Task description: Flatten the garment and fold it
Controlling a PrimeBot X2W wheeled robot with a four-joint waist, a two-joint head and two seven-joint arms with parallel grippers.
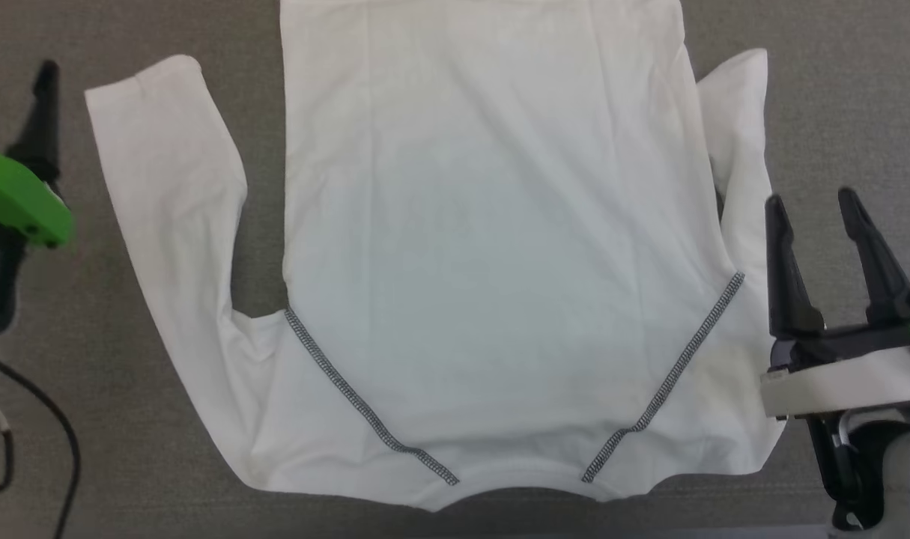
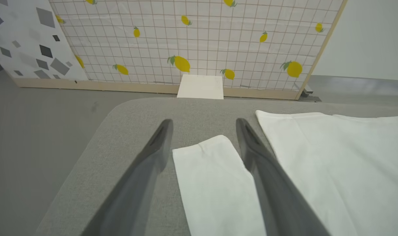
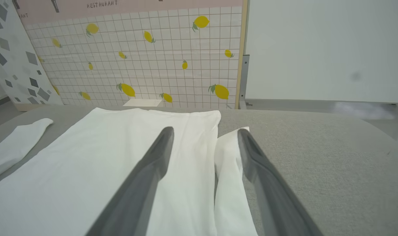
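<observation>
While the plain white, thin long-sleeved garment (image 1: 484, 262) lies spread flat on the grey fabric-covered counter (image 2: 120, 137), both claws stand spread: the left claw (image 2: 204, 120) by its left sleeve, the right claw (image 3: 203, 129) by its right. Beyond the counter's rounded corner stand a lemon-print grid panel (image 2: 202, 39), a white box (image 2: 200, 87), grey floor (image 2: 38, 114) and a pale wall (image 3: 316, 49).

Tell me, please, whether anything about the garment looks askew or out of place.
The garment lies flat on the grey table, no tear or stain visible. Only the sleeves are uneven: the left sleeve splays away from the body, bare table between, while the right sleeve lies close along it.
</observation>
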